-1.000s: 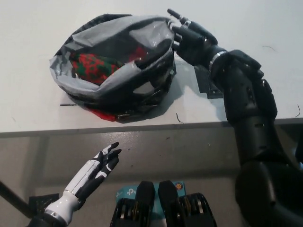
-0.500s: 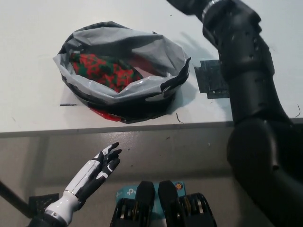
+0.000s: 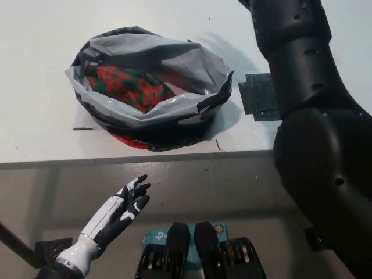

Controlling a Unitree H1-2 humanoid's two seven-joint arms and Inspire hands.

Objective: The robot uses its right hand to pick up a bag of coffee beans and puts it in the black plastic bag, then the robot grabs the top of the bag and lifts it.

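While the coffee bag (image 3: 129, 85) is sitting inside the black plastic bag (image 3: 174, 119), the place step is looking done and the lift is looking not yet done.

Left side: white left hand (image 3: 131, 200) is resting low, below the surface (image 3: 35, 70) edge, fingers extended and slightly apart, holding nothing. Not involved.

Centre-left: a thin dark sliver (image 3: 83, 128) is lying on the surface just beside the bag's left base; can't tell what it is.

Centre: plastic bag is sitting slumped on the surface near the front edge, mouth wide open, rim rolled outward showing the grey lining. Red-and-green patterned coffee bag is lying in the left half of the opening, tilted, partly under the near rim. A bit of red is also showing under the bag's front edge, can't tell if that's the same item through a fold.

Right of bag: dark mesh patch (image 3: 258, 96) is lying flat on the surface, partly under the arm.

Right: black right arm (image 3: 308, 93) is filling the frame edge and running out the top. Its hand is out of frame, so grip state can't be told. Nothing is touching the bag rim.

Remaining, my read: grab the bag's top and lift. The rim is floppy, so gathering enough of it is looking like the tricky part.
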